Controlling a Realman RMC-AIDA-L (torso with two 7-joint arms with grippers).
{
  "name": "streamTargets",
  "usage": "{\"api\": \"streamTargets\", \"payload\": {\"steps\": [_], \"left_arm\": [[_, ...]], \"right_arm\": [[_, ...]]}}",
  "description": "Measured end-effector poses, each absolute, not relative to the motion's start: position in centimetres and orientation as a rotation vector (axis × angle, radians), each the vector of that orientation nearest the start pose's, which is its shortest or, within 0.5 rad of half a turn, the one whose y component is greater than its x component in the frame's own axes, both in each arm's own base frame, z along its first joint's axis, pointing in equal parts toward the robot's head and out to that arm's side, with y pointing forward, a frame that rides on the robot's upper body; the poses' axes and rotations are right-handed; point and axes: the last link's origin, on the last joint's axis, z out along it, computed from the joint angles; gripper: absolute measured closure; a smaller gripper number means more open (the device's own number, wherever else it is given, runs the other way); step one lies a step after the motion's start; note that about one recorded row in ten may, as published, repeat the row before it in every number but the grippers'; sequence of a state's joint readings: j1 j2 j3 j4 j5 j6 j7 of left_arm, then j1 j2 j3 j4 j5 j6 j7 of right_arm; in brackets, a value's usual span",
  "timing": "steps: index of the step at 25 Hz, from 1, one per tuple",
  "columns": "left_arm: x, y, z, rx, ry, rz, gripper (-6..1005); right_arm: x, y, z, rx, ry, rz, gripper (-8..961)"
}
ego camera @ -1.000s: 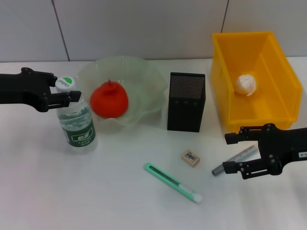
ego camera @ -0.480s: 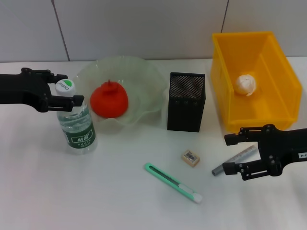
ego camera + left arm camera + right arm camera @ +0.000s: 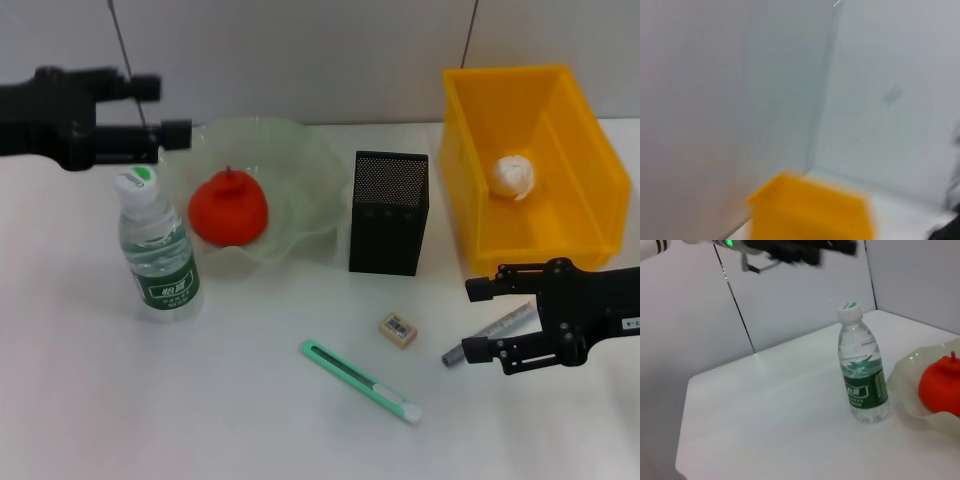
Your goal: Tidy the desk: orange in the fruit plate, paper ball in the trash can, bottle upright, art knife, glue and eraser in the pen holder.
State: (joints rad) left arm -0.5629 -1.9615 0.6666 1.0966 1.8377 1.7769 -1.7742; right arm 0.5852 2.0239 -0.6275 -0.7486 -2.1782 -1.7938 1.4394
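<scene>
The bottle [image 3: 157, 246] stands upright on the white table [image 3: 200, 400], just beside the rim of the fruit plate [image 3: 300, 170], its white cap free. Above and behind it, the left gripper [image 3: 168, 108] hangs in the air with its two fingers apart and nothing between them; it touches neither bottle nor plate. The orange [image 3: 228, 208] sits inside the plate. To the plate's right stands the black mesh pen holder [image 3: 389, 212], and beyond that the yellow trash can [image 3: 530, 160] with the paper ball [image 3: 512, 176] lying in it.

Near the front of the table the eraser [image 3: 397, 329] lies flat, with the green art knife [image 3: 361, 381] just in front of it at a slant. The glue [image 3: 493, 332] lies on its side to the right, and the right gripper [image 3: 478, 320] hovers above it, fingers spread; they do not touch the tube. The left wrist view shows little beyond a blurred yellow bin and wall.
</scene>
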Motion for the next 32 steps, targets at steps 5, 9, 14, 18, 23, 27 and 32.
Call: {"api": "streamTargets", "payload": {"steps": [5, 9, 14, 18, 23, 27, 32], "left_arm": [[-19.0, 33.3, 10.6, -2.821, -0.478, -1.010, 201], [-20.9, 32.1, 6.2, -2.861, -0.480, -1.087, 201], [-23.6, 30.5, 2.8, -2.817, -0.375, -1.074, 201], [-25.8, 29.5, 1.2, -2.793, -0.377, -0.958, 201], [-27.3, 28.4, 0.3, -2.829, -0.364, -0.852, 201], [-28.2, 27.8, -0.9, -2.835, -0.350, -0.781, 201], [-29.0, 27.3, -1.9, -2.838, -0.355, -0.745, 201]], "right_arm": [[24.8, 32.5, 3.7, -2.926, 0.541, 0.641, 120], [24.4, 32.8, 4.0, -2.901, 0.542, 0.702, 120], [23.3, 33.6, 4.3, -2.909, 0.583, 0.706, 120], [22.0, 34.6, 5.0, -2.917, 0.655, 0.690, 120], [18.6, 36.2, 5.6, -2.997, 0.794, 0.459, 121], [14.9, 37.5, 4.9, -3.054, 0.835, 0.143, 121], [10.1, 39.2, 2.5, -3.040, 0.857, -0.255, 120]]}}
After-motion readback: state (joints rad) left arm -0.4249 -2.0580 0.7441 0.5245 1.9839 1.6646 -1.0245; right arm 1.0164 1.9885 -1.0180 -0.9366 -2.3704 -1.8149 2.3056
